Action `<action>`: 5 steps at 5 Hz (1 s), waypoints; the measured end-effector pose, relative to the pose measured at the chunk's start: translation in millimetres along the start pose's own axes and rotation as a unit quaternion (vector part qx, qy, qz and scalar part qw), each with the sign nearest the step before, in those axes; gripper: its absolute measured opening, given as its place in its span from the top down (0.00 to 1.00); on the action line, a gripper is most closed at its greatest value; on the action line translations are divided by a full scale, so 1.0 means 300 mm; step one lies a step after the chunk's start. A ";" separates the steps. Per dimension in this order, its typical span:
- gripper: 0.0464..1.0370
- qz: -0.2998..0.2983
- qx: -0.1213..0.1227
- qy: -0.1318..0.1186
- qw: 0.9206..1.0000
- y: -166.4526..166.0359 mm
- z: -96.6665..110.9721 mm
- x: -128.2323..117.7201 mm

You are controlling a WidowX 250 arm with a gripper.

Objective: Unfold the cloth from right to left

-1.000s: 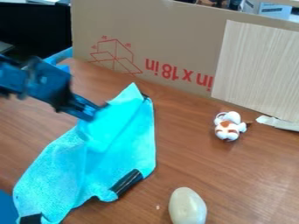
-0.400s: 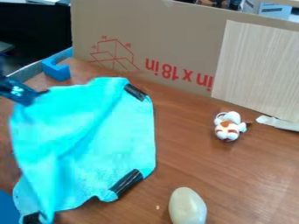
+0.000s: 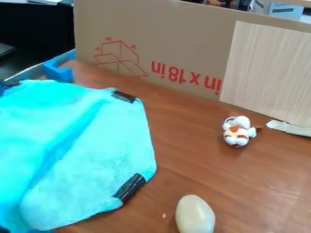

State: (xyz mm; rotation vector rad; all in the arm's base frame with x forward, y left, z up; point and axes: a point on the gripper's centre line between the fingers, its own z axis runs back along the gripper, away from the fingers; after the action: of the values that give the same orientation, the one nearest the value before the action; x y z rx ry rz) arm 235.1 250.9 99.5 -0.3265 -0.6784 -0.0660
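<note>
Hand (image 3: 5,85): glimpsed at the far left; opening and hold cannot be told.
Cloth (image 3: 100,159): spread, creased, across the left of the table (image 3: 206,177).
Black strips (image 3: 130,187): fixed along its right edge.
Cardboard (image 3: 182,36): stood at the far side, marked with red print (image 3: 185,75).

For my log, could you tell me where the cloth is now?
In the camera view, the cloth is at the left edge, left of the toy and the pale egg-shaped object.
</note>
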 end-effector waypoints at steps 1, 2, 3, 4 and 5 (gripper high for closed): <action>0.99 0.013 0.001 0.015 1.000 0.054 0.013 0.011; 0.99 0.020 0.010 0.027 0.999 0.104 0.013 0.009; 0.99 0.038 0.016 0.036 0.998 0.152 0.012 -0.010; 0.99 0.060 0.029 0.035 0.997 0.198 0.033 -0.032; 0.98 0.077 0.042 0.033 0.996 0.237 0.053 -0.040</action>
State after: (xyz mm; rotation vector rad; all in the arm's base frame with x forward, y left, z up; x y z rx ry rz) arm 227.9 322.6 84.0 -0.2925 -0.5863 0.0977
